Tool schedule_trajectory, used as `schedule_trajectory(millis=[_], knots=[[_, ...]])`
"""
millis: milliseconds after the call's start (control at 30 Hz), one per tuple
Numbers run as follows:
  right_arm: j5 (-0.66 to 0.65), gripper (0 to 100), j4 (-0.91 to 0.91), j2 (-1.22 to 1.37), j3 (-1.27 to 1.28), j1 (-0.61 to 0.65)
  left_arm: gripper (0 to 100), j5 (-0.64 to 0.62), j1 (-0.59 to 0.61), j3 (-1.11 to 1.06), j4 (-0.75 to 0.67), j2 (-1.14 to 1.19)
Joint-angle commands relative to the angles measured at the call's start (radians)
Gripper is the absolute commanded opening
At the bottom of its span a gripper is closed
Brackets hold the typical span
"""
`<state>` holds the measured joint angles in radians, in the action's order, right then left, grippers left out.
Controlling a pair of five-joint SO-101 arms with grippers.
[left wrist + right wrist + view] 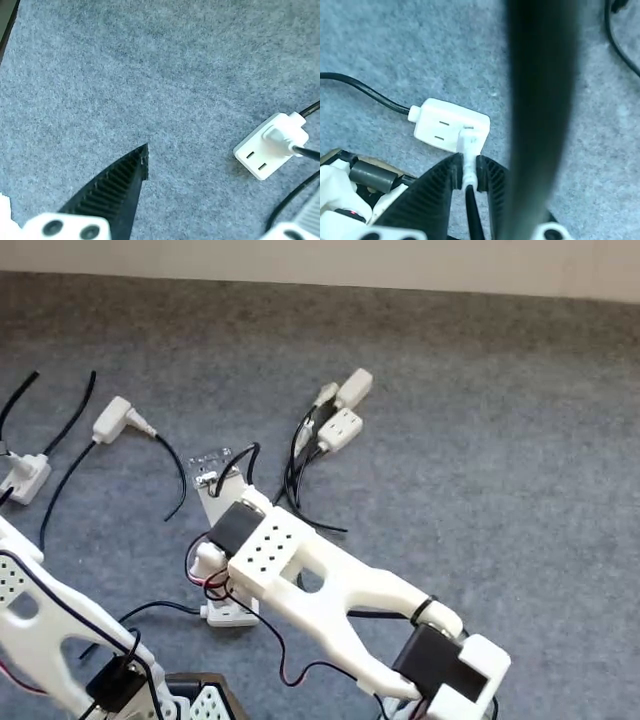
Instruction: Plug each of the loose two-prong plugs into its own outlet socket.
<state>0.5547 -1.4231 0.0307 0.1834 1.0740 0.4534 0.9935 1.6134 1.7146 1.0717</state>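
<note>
White plug (469,141) pinched in right gripper (468,160), prongs seemingly touching outlet socket (442,125); left gripper (225,187) spread wide.

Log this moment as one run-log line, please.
right gripper: shut on white two-prong plug | plug: at face of white outlet socket, seating unclear | left gripper: open, empty

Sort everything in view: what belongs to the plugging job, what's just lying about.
Job:
loose plug
held plug, in the right gripper
outlet socket next to it
second socket

Lying about:
grey carpet
</note>
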Motion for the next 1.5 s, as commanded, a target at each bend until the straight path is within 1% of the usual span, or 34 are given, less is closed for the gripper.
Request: schedule_trajectory(millis=[0,233,433,567,800,1000,1200,1467], knots=[[0.011,0.5,-0.048,0.042,-0.021,0.015,47,0.008,-0.001,0.050,-0.014,-0.019],[0.011,0.5,-0.082,-0.007,-0.021,0.016,47,0.008,-0.001,0.050,-0.026,-0.018],[0.009,0.5,-0.073,-0.044,-0.015,0.016,47,0.008,-0.001,0.050,-0.025,-0.018],[0.009,0.5,-0.027,-0.041,-0.008,0.016,47,0.008,-0.001,0.050,-0.021,-0.018],[0.011,0.5,0.082,0.097,0.065,0.016,47,0.008,0.001,0.050,-0.018,-0.018],[0.011,0.5,0.090,0.206,0.073,0.016,47,0.008,0.007,0.050,-0.018,-0.022],[0.011,0.5,0.090,0.214,0.079,0.024,47,0.008,0.007,0.050,-0.018,-0.021],[0.005,0.5,0.090,0.213,0.140,0.091,47,0.008,0.007,0.050,-0.018,-0.024]])
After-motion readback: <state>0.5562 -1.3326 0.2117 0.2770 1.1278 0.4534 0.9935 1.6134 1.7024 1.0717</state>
